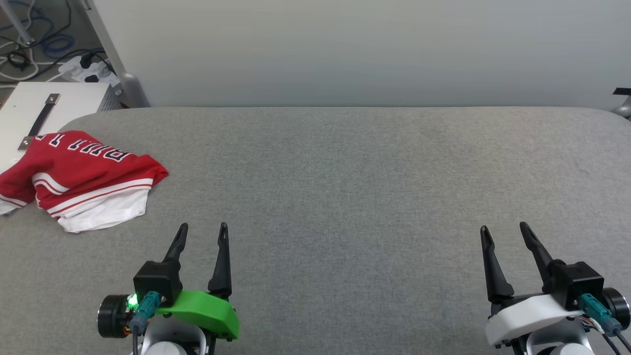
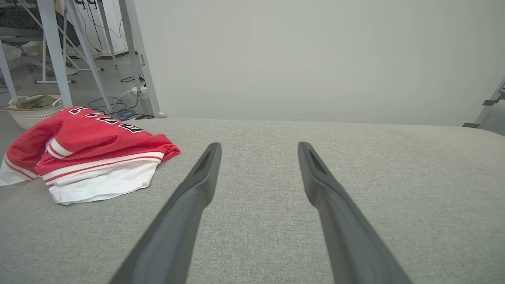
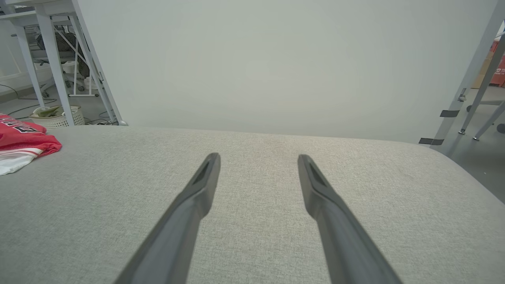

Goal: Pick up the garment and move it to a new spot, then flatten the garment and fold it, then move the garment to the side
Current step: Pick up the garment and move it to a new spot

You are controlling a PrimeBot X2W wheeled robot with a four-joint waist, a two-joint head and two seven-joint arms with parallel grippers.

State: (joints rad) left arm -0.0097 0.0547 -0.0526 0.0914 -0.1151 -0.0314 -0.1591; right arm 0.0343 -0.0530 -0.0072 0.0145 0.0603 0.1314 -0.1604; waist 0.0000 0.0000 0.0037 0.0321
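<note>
The garment [image 1: 81,177] is a red jersey with white trim and black lettering, lying bunched at the far left of the grey table [image 1: 345,197], partly over its left edge. My left gripper [image 1: 203,228] stands open at the lower left, a little right of and nearer than the garment, touching nothing. At the lower right my right gripper [image 1: 503,228] is open and empty, far from the garment. The left wrist view has the garment [image 2: 90,157] left of the open left gripper [image 2: 258,146]. In the right wrist view the garment [image 3: 23,142] lies at the left edge, far from the open right gripper [image 3: 258,157].
A pale wall [image 1: 369,49] runs behind the table's far edge. A white box with a strap [image 1: 44,113] sits beyond the table's left corner, with cables and a power strip [image 1: 84,69] on the floor. A woven basket [image 2: 29,108] and table legs [image 2: 55,51] stand off to the left.
</note>
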